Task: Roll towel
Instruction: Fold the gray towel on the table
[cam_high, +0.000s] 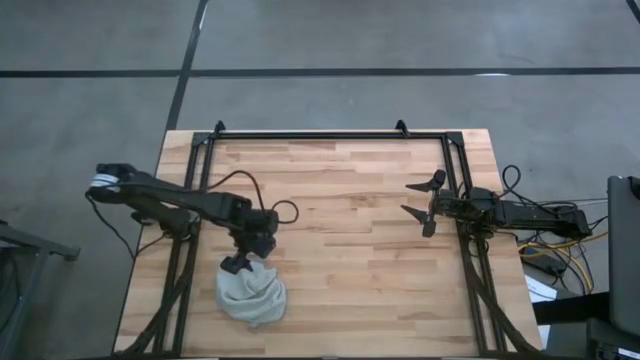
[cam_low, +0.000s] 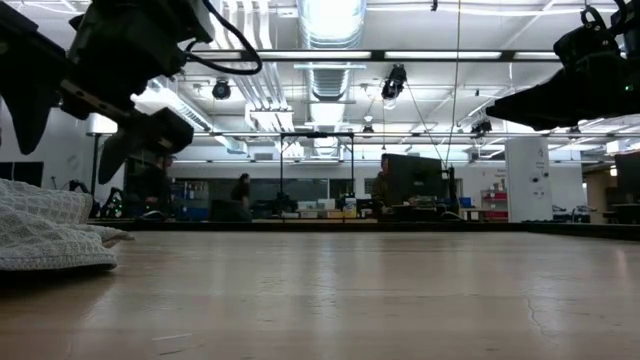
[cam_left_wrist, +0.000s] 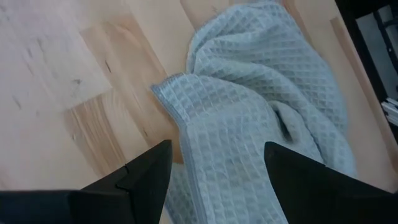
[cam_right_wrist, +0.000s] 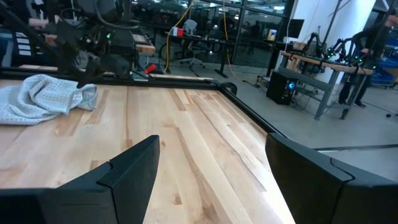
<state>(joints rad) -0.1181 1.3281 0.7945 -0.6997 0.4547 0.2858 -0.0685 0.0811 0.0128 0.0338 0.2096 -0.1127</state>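
The towel (cam_high: 250, 293), a light grey-blue waffle cloth, lies crumpled in a heap on the wooden table (cam_high: 350, 230) near its near left corner. It also shows in the low view (cam_low: 50, 230) and the right wrist view (cam_right_wrist: 43, 96). My left gripper (cam_high: 243, 262) is open just above the heap's far edge. Its fingers stand on either side of a hemmed fold (cam_left_wrist: 186, 118) without touching it. My right gripper (cam_high: 425, 205) is open and empty at the table's right edge, well away from the towel.
A black metal frame (cam_high: 330, 135) runs along the table's far, left and right sides. Bare wood stretches between the towel and my right gripper. Beyond the table is a workshop room with desks and equipment (cam_right_wrist: 323, 56).
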